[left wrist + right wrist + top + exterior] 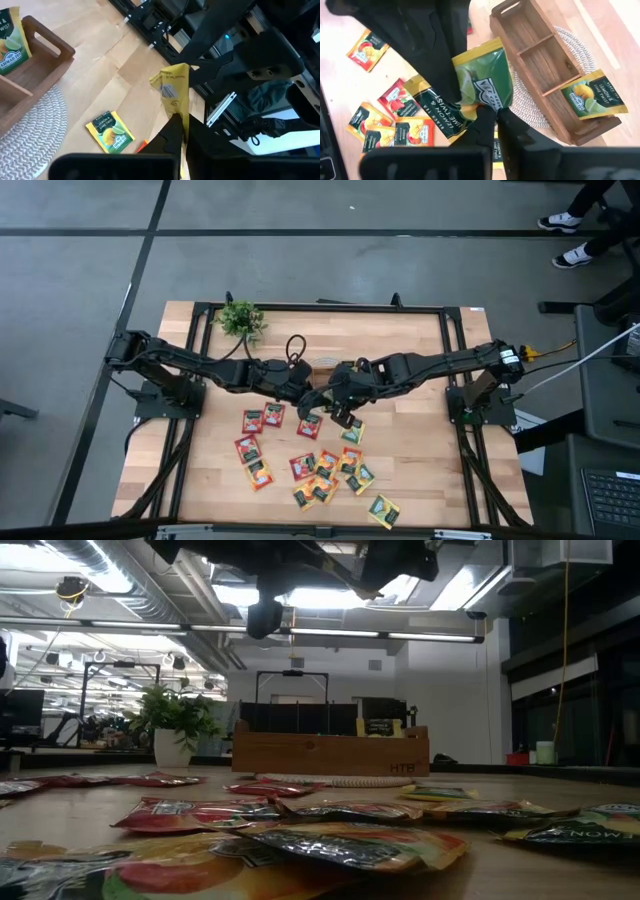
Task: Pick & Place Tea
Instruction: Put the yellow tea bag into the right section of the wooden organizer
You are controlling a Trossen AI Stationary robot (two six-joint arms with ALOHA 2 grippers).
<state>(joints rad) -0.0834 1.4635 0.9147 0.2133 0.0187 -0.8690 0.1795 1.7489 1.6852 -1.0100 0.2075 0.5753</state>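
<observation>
Now both claws meet above the table's middle, each pinching a lemon-lime sachet.

From above, your left claw (303, 402) and right claw (340, 412) nearly touch over the loose tea sachets (320, 470); the wooden tray hides beneath the arms. The low view shows that tray (330, 752) beyond the sachets, one sachet (379, 727) standing inside. The left wrist shows its claw clamped on a yellow sachet (174, 92) held upright, tray just beside. The right wrist shows its claw closed on a green sachet (487, 80), tray's long axis nearby, nearer this arm.
</observation>
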